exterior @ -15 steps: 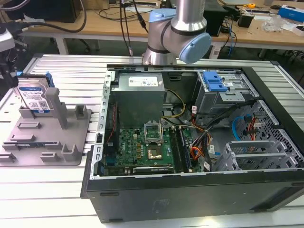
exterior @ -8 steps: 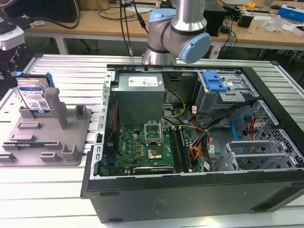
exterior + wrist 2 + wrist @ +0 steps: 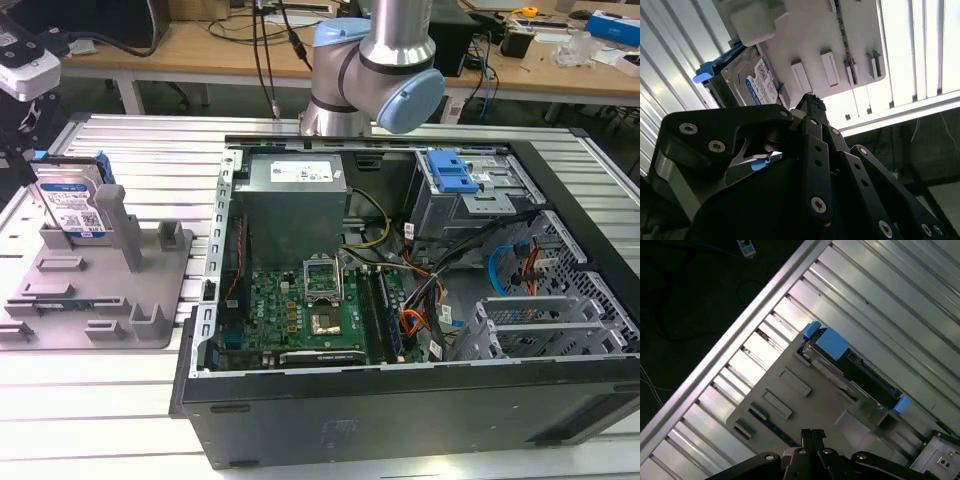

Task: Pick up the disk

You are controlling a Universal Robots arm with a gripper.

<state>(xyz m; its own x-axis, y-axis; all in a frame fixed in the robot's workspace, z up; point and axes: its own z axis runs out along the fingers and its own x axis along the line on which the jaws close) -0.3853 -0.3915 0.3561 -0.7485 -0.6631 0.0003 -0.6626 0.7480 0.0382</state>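
Found the disk (image 3: pixel 72 205) standing on edge in the grey fixture plate (image 3: pixel 110 305), at the exterior view's left, blue side rails (image 3: pixel 832 344) showing. Saw the gripper (image 3: pixel 812 432) above it, fingertips closed together on nothing. Judged it rigid, fairly heavy, smooth-faced and shock-sensitive; best pinched across the flat faces near the upper edge.

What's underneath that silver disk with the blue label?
A grey plastic plate, holding the disk on edge, itself on the ribbed metal table. The disk's bottom edge is partly covered.
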